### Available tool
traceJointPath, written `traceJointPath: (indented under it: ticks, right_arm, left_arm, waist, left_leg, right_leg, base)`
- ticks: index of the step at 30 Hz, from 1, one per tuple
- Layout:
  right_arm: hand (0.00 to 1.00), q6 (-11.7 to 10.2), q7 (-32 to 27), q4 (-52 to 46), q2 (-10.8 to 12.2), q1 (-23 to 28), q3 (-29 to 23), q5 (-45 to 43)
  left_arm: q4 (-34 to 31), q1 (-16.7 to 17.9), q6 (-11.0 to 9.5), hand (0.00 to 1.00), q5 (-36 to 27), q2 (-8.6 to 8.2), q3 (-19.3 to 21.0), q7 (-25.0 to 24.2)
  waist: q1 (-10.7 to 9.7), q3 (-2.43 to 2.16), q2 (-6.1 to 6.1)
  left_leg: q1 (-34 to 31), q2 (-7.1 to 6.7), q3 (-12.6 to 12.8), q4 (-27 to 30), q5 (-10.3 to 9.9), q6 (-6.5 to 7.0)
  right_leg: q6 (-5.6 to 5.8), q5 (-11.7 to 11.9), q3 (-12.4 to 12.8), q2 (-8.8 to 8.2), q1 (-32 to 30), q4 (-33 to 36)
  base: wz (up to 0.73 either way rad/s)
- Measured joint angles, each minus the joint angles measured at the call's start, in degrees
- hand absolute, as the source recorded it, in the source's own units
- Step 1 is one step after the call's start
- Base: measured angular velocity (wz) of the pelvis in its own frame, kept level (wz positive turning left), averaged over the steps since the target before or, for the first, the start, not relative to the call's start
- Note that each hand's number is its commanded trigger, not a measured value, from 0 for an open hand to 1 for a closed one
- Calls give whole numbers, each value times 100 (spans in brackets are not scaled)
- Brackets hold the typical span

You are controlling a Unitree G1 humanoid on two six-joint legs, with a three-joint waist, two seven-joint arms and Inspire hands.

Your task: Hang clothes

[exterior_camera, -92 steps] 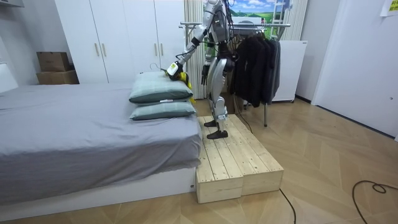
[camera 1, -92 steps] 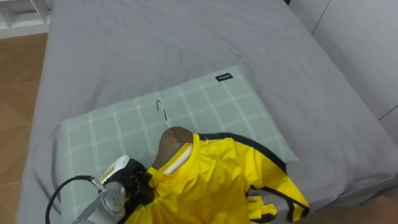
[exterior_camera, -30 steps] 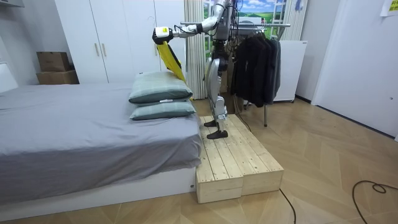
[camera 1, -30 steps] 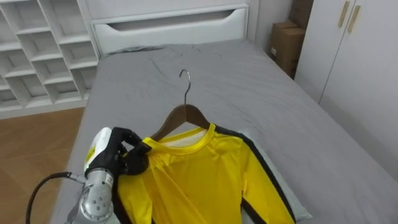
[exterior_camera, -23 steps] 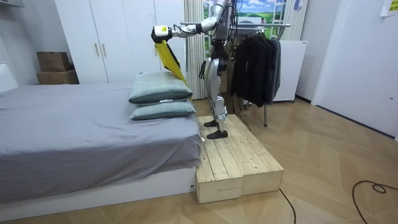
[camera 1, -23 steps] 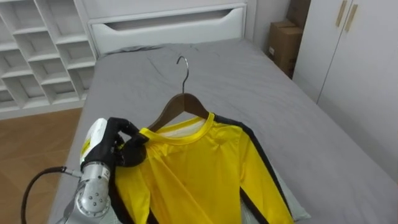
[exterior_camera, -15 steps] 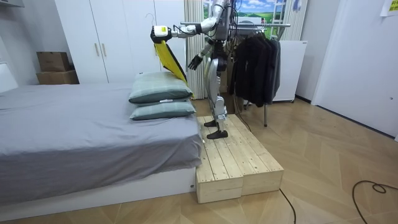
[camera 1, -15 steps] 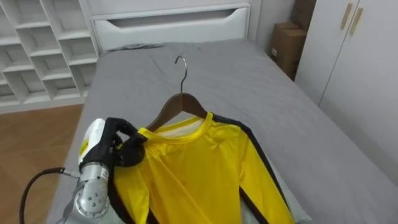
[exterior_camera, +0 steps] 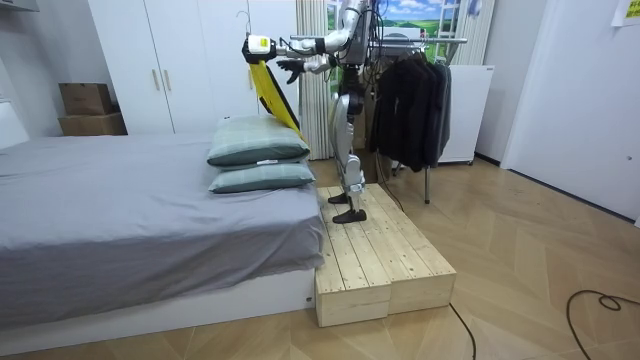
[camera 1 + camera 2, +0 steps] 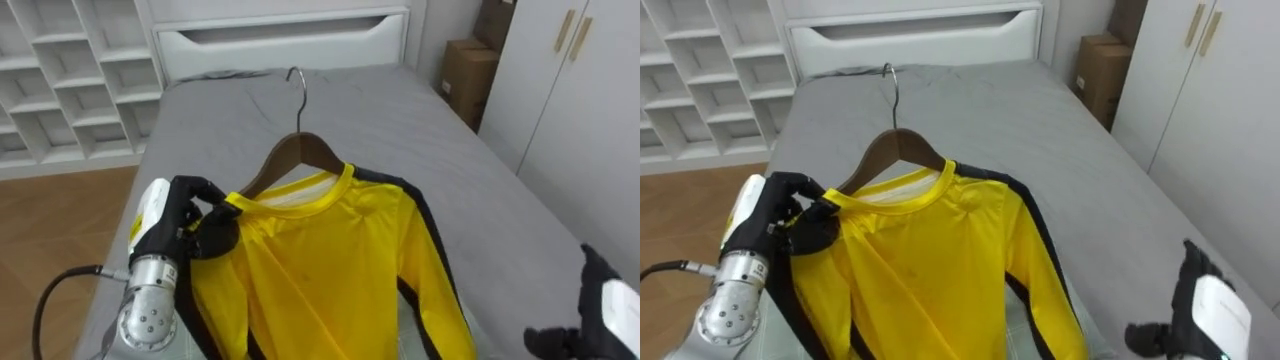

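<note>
A yellow shirt (image 10: 320,270) with black side stripes hangs on a wooden hanger (image 10: 295,152) whose metal hook (image 10: 296,78) points up. My left hand (image 10: 190,215) is shut on the shirt's shoulder at the hanger's left end and holds it up over the bed. My right hand (image 10: 605,305) is raised at the lower right, fingers spread, apart from the shirt. In the room view I stand on a wooden platform (image 9: 375,250) beside the bed, left hand (image 9: 258,45) high with the shirt (image 9: 270,95), right hand (image 9: 293,68) just behind it.
A grey bed (image 10: 400,120) with two stacked pillows (image 9: 258,140) lies below the shirt. A clothes rack (image 9: 410,95) with dark garments stands behind me. White wardrobe doors (image 10: 590,90), a cardboard box (image 10: 465,75) and open shelves (image 10: 70,80) flank the bed.
My right hand has risen from beside my hip to chest height and come into the eye views. The left hand keeps the shirt aloft, shifted slightly.
</note>
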Motion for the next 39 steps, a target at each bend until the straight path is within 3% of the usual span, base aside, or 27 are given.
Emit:
traceJointPath:
  ticks: [7,28,35,39]
  right_arm:
    - [0,-9,-226,-925,-13,12,370,-7]
    - [0,-3,-135,-1627,-46,-66,867,-166]
    - [0,-3,129,-1627,-45,-186,993,-170]
    - [0,-3,154,-1627,-45,-258,993,-171]
  left_arm:
    - [-402,144,32,100,13,0,-19,-18]
    - [-841,222,98,100,60,-182,-40,-167]
    - [-922,222,100,100,77,-226,-74,-192]
    - [-1010,222,101,100,78,-228,-127,-224]
  waist:
    - [103,-13,28]
    - [436,-8,79]
    - [517,40,5]
    - [542,43,0]
  left_leg:
    - [75,4,10,5,-1,0]
    - [140,2,-12,-26,-9,-1]
    - [137,-2,-24,-42,-11,0]
    - [126,-9,-55,-52,-17,2]
  right_leg:
    - [-3,2,29,0,64,10]
    - [-1,1,-49,-7,132,3]
    - [5,-3,-38,-7,128,-6]
    - [9,-6,-55,-8,126,-20]
  base:
    - [0]
    - [0]
    - [0]
    - [3]
